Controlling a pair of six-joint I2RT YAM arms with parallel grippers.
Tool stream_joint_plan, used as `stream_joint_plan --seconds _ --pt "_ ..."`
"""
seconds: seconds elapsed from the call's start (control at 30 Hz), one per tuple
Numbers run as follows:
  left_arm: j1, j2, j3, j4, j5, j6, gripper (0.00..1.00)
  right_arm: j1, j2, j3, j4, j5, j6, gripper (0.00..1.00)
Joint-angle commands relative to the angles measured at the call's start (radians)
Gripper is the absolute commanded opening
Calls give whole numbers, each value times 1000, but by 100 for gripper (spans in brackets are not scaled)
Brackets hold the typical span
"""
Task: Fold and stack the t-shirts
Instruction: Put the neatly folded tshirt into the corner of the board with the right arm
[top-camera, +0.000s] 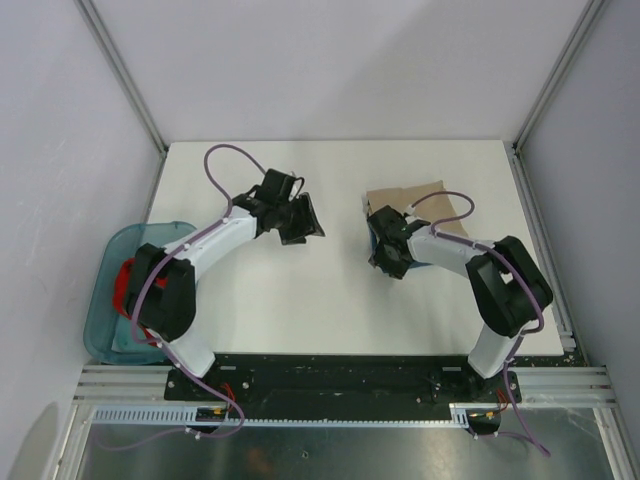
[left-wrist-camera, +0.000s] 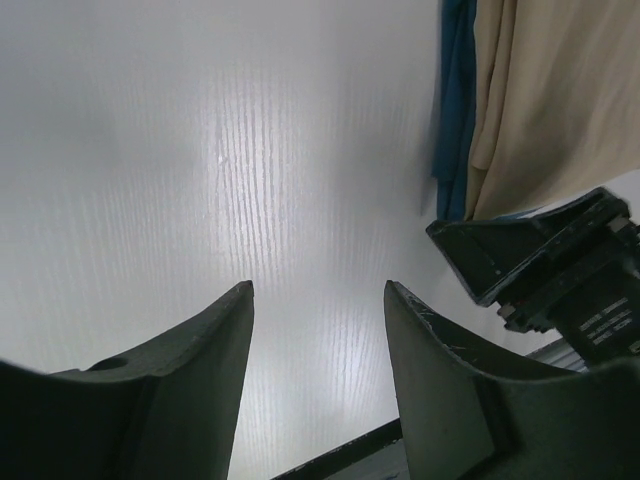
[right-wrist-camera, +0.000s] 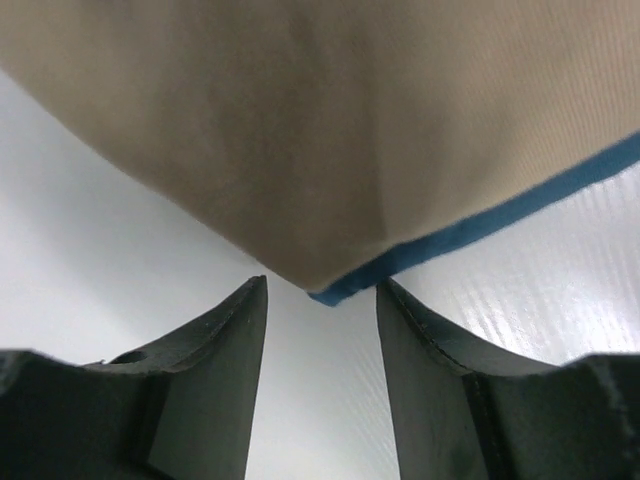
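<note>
Smooth tan knit t-shirt (top-camera: 410, 197) lies folded on a dark teal-blue t-shirt (right-wrist-camera: 480, 225), stacked at the far right of the white counter (top-camera: 330, 300) — two look done. The red t-shirt (top-camera: 122, 285) sits in the translucent teal plastic bin (top-camera: 100, 290) — left to fold, I judge. Both spread: left pincer (left-wrist-camera: 318, 290) over the counter, right pincer (right-wrist-camera: 321, 285) at the stack's corner, pinching nothing.

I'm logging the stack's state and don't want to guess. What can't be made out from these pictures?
- Top view: the right arm covers the near part of the tan t-shirt and nearly all of the blue t-shirt beneath.
- Top view: the red cloth in the teal bin is mostly behind the left arm; its fold is unreadable.
- Wrist views: frame edges cut both shirts off; no neck label shows.
</note>
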Motion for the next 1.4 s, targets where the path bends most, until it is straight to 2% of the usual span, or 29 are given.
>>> stream_joint_plan --seconds 0.0,0.37,0.6,1.0,1.37 --pt "11 -55 -13 19 10 34 59 -30 48 31 50 61 74 52" --pt "33 -55 -16 20 16 41 59 -146 148 43 218 70 91 51" --pt "58 -55 -15 20 29 53 59 -252 230 145 227 54 69 51" --pt "87 -50 -22 21 41 70 59 -445 369 295 247 -33 -111 51" --pt "90 -41 -26 19 36 70 59 -528 466 430 217 -91 -232 51"
